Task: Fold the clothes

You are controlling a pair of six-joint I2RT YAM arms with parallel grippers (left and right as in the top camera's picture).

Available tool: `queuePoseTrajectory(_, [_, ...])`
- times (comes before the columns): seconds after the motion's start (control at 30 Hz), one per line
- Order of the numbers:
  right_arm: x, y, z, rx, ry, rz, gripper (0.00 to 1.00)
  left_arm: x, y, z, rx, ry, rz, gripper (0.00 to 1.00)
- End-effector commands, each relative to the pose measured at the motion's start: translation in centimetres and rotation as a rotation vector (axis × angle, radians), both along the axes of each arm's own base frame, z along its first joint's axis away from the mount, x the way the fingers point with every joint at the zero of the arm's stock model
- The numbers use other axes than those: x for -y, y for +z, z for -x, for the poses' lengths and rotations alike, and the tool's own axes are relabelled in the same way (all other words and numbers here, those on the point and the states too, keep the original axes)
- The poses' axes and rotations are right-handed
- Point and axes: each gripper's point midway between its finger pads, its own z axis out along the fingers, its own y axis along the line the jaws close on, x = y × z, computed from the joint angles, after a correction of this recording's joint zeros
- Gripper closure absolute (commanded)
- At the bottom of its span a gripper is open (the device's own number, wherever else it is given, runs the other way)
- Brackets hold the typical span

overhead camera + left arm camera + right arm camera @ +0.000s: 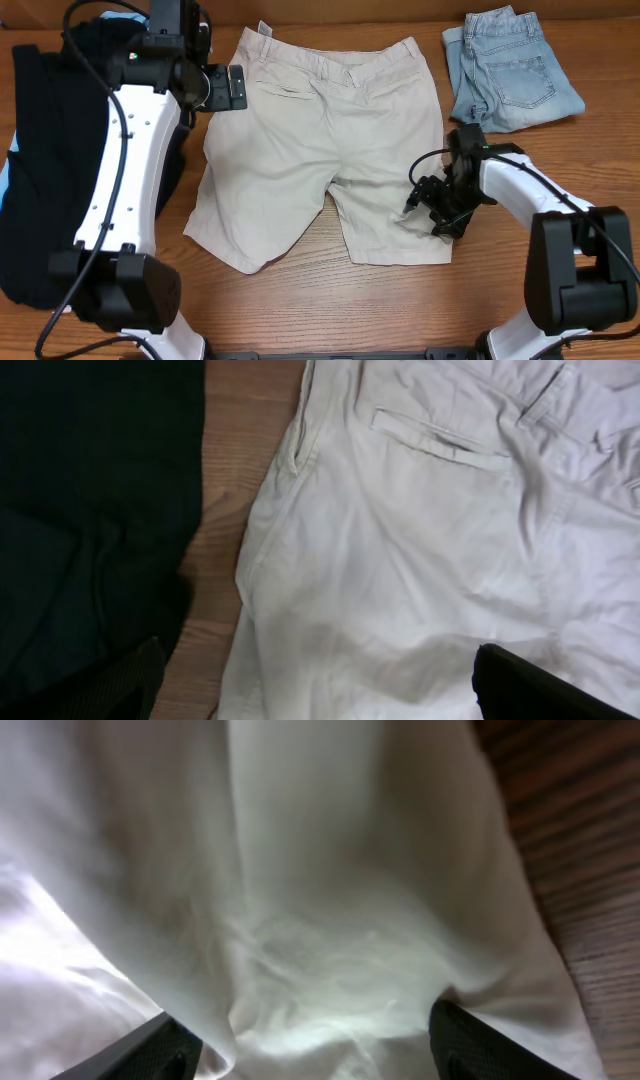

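Shorts [320, 140] lay flat on the surface [300, 300], right fingers [150, 1050] spread astride bunched leg cloth, seemingly to pinch it; left fingers [540, 685] hovered released.

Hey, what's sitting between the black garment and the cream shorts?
Nothing: only a bare strip of wooden table separates the black garment from the cream shorts. The left wrist view shows it.

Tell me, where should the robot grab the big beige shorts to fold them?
Probably the outer edge of the right leg, coming in from the right side. The shorts lie flat, so only an edge gives thin fabric a finger can slip under, and bare table lies beside it. The right gripper is open close by.
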Motion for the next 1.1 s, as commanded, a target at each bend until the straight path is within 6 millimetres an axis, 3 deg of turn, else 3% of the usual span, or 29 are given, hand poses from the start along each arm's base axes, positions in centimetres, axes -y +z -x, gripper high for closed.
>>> queuePoseTrajectory(0.0, [4.1,-3.4,2.3,-0.103,-0.069,0.138,0.23,0.5,-2.0,-0.5,-0.044,-0.035,-0.004,0.0])
queuePoseTrajectory(0.2, [6.7,-3.1,1.8,-0.088,-0.112,0.088,0.22,0.8,-4.5,-1.5,-0.082,-0.062,-0.018,0.0])
queuePoseTrajectory(0.47, [9.1,-1.4,0.2,-0.05,-0.117,0.074,0.17,1.1,-8.3,-5.4,-0.039,-0.131,-0.048,0.0])
queuePoseTrajectory(0.7, [8.7,2.6,-2.1,0.016,0.009,-0.014,0.1,1.9,-13.6,-8.1,-0.04,-0.235,-0.063,0.0])
queuePoseTrajectory(0.87, [8.6,6.7,-3.9,0.068,0.064,-0.001,0.09,3.1,-17.3,-8.6,-0.067,-0.316,-0.028,0.01])
queuePoseTrajectory(0.93, [8.6,8.2,-4.6,0.102,0.068,0.006,0.09,3.1,-18.7,-8.3,-0.101,-0.315,-0.025,0.1])
queuePoseTrajectory(0.97, [8.6,9.0,-4.9,0.118,0.07,0.01,0.09,3.0,-19.2,-8.0,-0.118,-0.311,-0.023,0.19])
queuePoseTrajectory(1.0, [8.7,9.6,-5.2,0.13,0.071,0.012,0.09,2.9,-19.6,-7.7,-0.136,-0.307,-0.024,0.34])
queuePoseTrajectory(1.07, [8.5,10.6,-5.4,0.148,0.08,0.016,0.11,1.8,-20.0,-7.2,-0.169,-0.249,-0.047,0.83])
